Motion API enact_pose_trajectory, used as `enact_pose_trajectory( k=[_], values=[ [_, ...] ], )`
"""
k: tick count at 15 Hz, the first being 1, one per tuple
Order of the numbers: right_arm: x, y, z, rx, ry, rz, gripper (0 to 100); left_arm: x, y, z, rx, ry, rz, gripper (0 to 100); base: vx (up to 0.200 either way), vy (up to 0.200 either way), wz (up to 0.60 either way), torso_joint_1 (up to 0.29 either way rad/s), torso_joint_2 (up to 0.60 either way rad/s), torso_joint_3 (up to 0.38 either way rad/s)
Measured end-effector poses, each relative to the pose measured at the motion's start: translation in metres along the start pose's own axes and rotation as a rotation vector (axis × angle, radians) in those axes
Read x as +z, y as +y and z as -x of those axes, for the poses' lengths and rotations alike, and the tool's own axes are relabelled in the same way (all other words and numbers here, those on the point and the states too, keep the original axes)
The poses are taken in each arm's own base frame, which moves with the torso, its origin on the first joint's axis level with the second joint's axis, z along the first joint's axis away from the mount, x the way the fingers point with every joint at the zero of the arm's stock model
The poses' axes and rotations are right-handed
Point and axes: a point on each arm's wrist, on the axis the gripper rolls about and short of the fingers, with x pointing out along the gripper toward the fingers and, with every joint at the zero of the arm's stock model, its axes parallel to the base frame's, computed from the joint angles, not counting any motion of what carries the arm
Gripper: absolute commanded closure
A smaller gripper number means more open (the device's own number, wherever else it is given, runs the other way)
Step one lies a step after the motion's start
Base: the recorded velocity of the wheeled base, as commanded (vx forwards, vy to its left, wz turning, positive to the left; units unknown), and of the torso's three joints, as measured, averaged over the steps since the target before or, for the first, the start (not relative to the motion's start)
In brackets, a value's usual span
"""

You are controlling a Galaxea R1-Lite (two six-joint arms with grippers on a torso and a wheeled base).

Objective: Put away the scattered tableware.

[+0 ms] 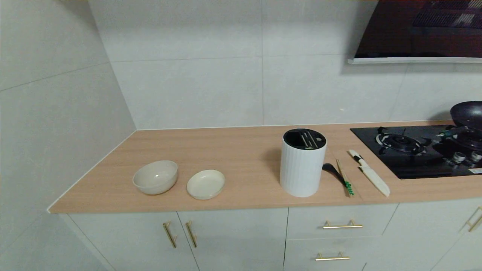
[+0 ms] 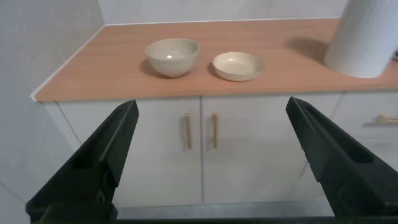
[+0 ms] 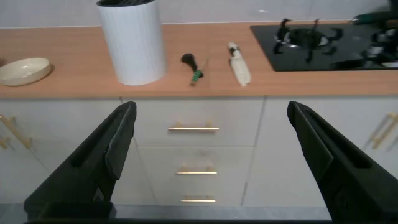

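Observation:
On the wooden counter (image 1: 233,150) stand a beige bowl (image 1: 155,177) (image 2: 172,56) and, right of it, a shallow cream dish (image 1: 206,184) (image 2: 236,65) (image 3: 23,70). A white ribbed utensil holder (image 1: 303,167) (image 3: 133,41) (image 2: 367,34) with a black slotted top stands mid-counter. Right of it lie a black spoon (image 1: 333,171) (image 3: 189,61), chopsticks with green ends (image 1: 345,178) (image 3: 198,73) and a cream-handled knife (image 1: 369,173) (image 3: 239,64). My left gripper (image 2: 214,162) is open, in front of the cabinets below the bowls. My right gripper (image 3: 211,162) is open, in front of the drawers below the holder.
A black gas hob (image 1: 421,148) (image 3: 323,40) with a dark wok (image 1: 467,114) fills the counter's right end, under a range hood (image 1: 418,34). White cabinet doors and drawers with gold handles (image 1: 342,226) (image 2: 200,130) (image 3: 193,129) are below. Tiled walls close off the left and back.

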Motion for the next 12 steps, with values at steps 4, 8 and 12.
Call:
enact_pose_trajectory(
  k=[4,8,12],
  values=[
    [0.0,0.0,0.0,0.0,0.0,0.0,0,-0.0002,0.0,0.0,0.0,0.002,0.0,0,0.0,0.2,0.0,0.006,0.0,0.004],
    [0.0,0.0,0.0,0.0,0.0,0.0,0,-0.0002,0.0,0.0,0.0,0.002,0.0,0,0.0,0.2,0.0,0.002,0.0,0.0],
    [0.0,0.0,0.0,0.0,0.0,0.0,0,-0.0004,0.0,-0.0001,0.0,0.002,0.0,0,0.0,0.2,0.0,0.005,0.0,-0.002]
  ],
)
